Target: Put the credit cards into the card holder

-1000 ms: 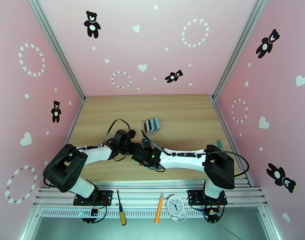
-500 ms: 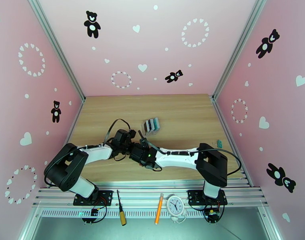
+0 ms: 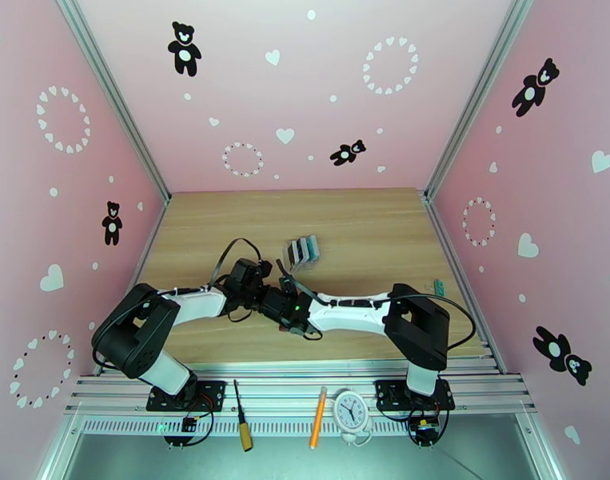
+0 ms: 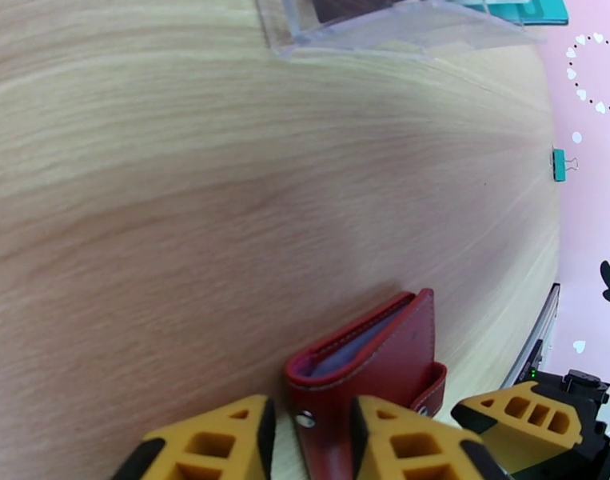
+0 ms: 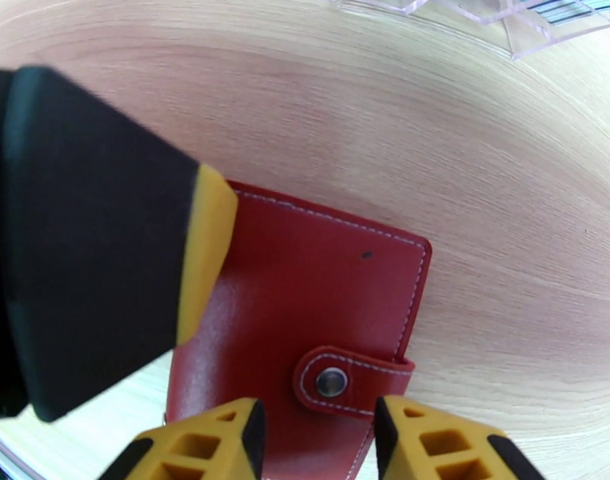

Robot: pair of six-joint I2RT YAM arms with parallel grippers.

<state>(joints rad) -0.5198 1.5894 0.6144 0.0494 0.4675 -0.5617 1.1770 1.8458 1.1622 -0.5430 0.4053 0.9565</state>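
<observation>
Card holder [image 5: 305,298]: sat folded on the table [image 3: 368,226], between both grippers.
Handling: judged light, soft leather; best held at the spine.
Left gripper [image 4: 308,410]: straddled spine; clamp unclear.
Right gripper [image 5: 316,410]: straddled snap tab [image 5: 348,382]; clamp unclear.

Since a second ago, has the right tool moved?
Yes. The right tool slid a little left, away from the clock at the near edge.

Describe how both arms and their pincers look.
The left arm and right arm have white shells with chunky black joints. Loose black cables loop along them. The left pincer and right pincer have black bodies and yellow fingers with cut-out windows. A green light glows at the right wrist.
</observation>
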